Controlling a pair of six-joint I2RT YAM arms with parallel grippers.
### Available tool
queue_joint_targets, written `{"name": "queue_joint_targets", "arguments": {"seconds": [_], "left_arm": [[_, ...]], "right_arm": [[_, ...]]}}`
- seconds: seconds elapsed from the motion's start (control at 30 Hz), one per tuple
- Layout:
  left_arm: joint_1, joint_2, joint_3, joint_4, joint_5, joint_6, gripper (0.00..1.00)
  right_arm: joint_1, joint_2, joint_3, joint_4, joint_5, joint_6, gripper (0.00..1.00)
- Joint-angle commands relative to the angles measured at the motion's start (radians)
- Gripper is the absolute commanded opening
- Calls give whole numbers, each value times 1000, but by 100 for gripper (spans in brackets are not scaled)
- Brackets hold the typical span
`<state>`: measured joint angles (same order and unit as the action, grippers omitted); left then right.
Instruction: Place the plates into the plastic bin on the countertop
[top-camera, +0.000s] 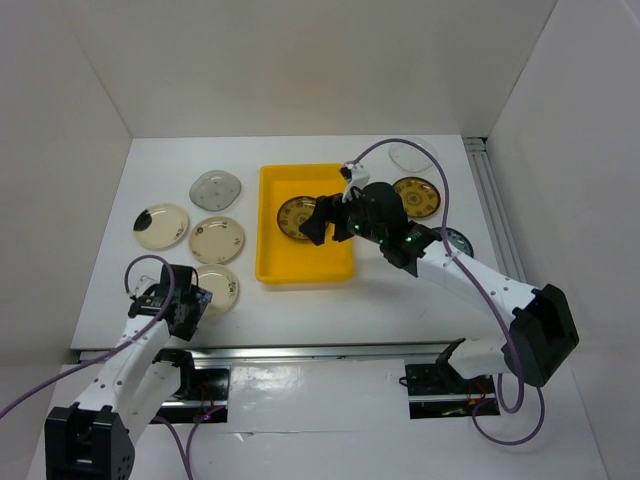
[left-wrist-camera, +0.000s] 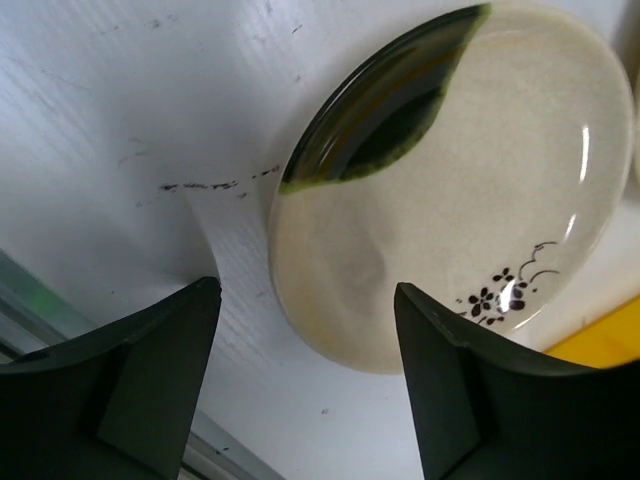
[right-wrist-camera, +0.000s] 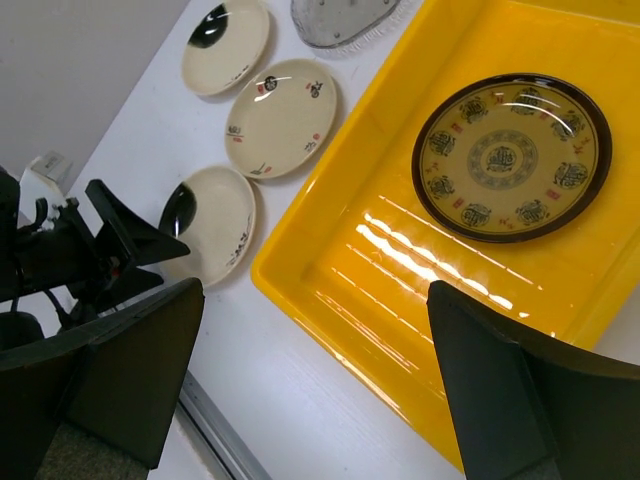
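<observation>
The yellow plastic bin (top-camera: 305, 268) stands mid-countertop and holds one dark brown, gold-patterned plate (top-camera: 296, 217). My right gripper (top-camera: 322, 224) hovers over the bin, open and empty. In the right wrist view the plate (right-wrist-camera: 510, 155) lies flat on the bin floor (right-wrist-camera: 420, 300). My left gripper (top-camera: 192, 306) is open at the near rim of a cream plate with a dark patch (top-camera: 219, 288). In the left wrist view that plate (left-wrist-camera: 450, 180) lies just ahead of the open gripper (left-wrist-camera: 305, 330). A second brown plate (top-camera: 415, 196) and a clear plate (top-camera: 410, 157) lie right of the bin.
Left of the bin lie a grey speckled plate (top-camera: 217, 187), a cream plate with a dark patch (top-camera: 161, 225) and a cream patterned plate (top-camera: 217, 238). Another plate (top-camera: 459, 241) shows partly under the right arm. White walls surround the countertop; a metal rail (top-camera: 300, 352) runs along its near edge.
</observation>
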<state>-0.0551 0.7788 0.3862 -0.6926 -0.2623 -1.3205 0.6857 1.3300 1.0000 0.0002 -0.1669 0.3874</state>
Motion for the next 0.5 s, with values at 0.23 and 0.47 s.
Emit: {"name": "queue_joint_targets", "arguments": {"seconds": [0.23, 0.47], "left_arm": [[6, 49, -90, 122, -26, -48, 65], [6, 59, -90, 104, -26, -66, 39]], "right_arm": [[-54, -54, -40, 53, -46, 24, 100], [-84, -84, -49, 53, -46, 53, 100]]}}
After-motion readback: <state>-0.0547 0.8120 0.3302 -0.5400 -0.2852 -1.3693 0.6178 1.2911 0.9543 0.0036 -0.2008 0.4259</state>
